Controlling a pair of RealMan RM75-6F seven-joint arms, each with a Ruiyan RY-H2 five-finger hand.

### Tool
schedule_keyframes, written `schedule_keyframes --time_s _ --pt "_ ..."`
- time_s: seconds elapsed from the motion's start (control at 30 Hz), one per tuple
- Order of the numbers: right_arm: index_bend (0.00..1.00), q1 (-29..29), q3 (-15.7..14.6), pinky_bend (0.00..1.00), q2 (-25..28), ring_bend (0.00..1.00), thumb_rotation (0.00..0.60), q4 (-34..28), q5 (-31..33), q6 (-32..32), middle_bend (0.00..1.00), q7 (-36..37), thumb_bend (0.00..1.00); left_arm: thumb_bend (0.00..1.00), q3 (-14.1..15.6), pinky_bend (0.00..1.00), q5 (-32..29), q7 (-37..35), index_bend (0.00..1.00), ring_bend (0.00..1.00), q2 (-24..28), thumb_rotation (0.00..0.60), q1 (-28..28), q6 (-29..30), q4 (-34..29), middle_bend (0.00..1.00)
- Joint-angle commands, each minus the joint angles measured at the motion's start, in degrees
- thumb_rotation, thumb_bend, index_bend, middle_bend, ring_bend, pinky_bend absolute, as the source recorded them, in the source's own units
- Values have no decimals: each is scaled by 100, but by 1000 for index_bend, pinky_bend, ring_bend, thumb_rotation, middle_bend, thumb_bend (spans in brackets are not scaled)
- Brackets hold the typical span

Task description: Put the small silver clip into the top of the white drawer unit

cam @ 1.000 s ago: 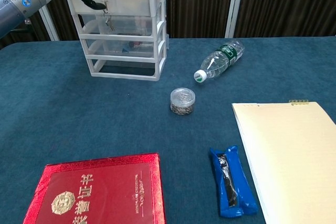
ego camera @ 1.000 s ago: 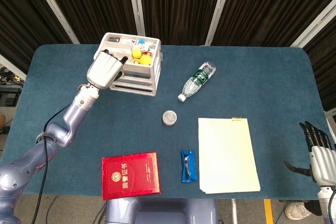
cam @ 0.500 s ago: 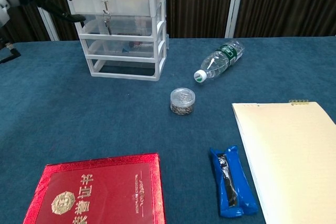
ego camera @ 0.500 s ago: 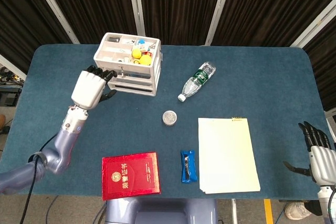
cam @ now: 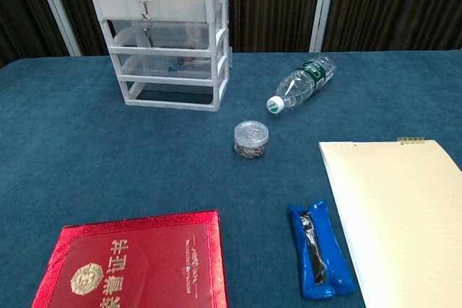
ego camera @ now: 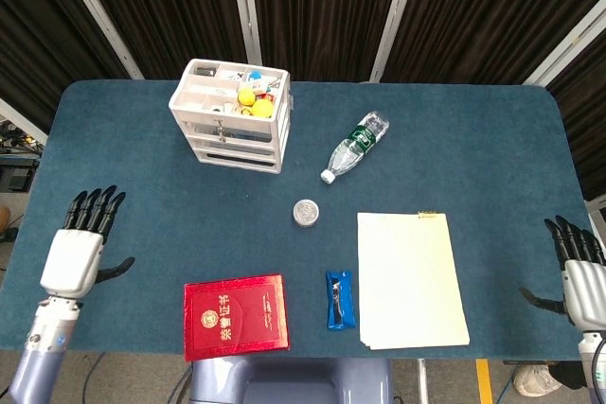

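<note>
Clip (cam: pixel 146 19): hangs on the front rim of the drawer unit (ego camera: pixel 232 116), far ahead of the left hand (ego camera: pixel 76 248), not clearly down inside the top tray. Risk: a knock to the unit could drop it onto the tabletop (ego camera: pixel 473 139). Left hand and right hand (ego camera: pixel 579 267): fingers spread, holding nothing, at the near edges.

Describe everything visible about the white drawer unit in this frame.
The white drawer unit is a plastic frame with stacked translucent drawers, all shut, standing upright at the table's far left. Its open top tray holds yellow and other small items. A small silver clip hangs on the tray's front wall. Neither hand touches it.
</note>
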Motion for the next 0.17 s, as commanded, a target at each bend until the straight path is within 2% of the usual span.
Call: schedule_keyframes --time_s 0.03,0.17 --pt "0 -8 21 0 -57 0 600 53 -33 71 0 -15 12 14 162 0 111 -179 0 0 160 600 276 116 -64 0" --pt "0 -20 21 0 -85 0 600 90 -46 107 0 -18 11 14 199 0 214 -323 0 0 241 600 462 124 -25 0"
